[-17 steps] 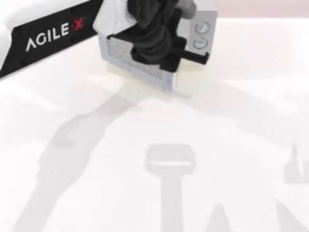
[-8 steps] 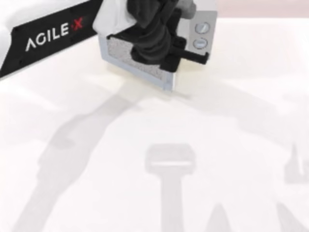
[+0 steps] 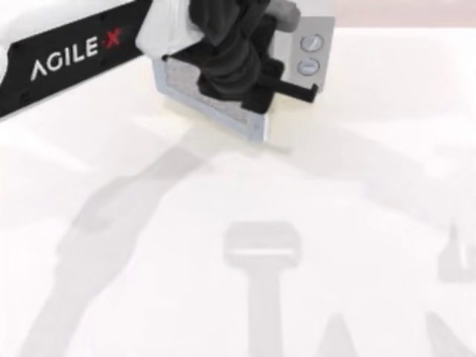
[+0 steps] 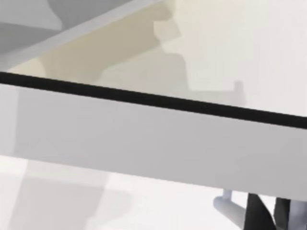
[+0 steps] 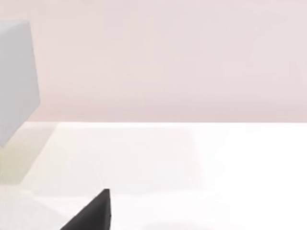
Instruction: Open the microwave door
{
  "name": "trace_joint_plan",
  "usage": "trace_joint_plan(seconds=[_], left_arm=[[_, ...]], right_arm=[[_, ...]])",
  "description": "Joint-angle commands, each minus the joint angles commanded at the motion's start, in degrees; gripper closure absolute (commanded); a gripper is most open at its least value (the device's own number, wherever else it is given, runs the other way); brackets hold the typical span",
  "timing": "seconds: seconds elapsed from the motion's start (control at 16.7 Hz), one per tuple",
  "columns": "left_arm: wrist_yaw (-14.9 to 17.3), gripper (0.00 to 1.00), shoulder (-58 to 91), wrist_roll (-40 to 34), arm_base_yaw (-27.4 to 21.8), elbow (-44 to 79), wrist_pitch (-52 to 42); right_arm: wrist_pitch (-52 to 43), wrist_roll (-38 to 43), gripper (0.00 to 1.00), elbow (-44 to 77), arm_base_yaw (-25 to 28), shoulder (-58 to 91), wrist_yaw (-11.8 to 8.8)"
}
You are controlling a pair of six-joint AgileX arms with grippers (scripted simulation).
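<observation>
Left gripper, at the end of the AgileX-lettered left arm reaching in from the top view's left, sits at the free edge of the microwave door, its dark fingers pointing toward the two-knob panel; whether they clamp the handle strip or stand apart cannot be told from these views. Beneath it, the white table carries the long grey shadows of both arms. At the far edge, a little left of centre in the top view, stands the light-grey microwave, its door swung partly outward at an angle to the front, speckled mesh window showing, hinge side toward the left. Two round knobs sit one above the other on the control panel just right of the gripper. From the left wrist camera, the door's pale edge with a thin black line crosses the frame, a yellowish tabletop behind it. Right arm is parked out of the top view; its wrist camera shows only one dark fingertip
</observation>
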Motion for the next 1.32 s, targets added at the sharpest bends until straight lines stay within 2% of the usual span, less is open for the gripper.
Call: trace_joint_plan(seconds=[0.3, 1.32], left_arm=[[2.8, 1.00, -3.7, 5.5, 1.6, -5.1, 1.8], [2.9, 1.00, -3.7, 5.6, 1.6, -5.2, 1.9]], right_arm=[[0.0, 0.0, 0.00, 0.0, 0.0, 0.0, 0.0], [0.0, 0.0, 0.00, 0.0, 0.0, 0.0, 0.0]])
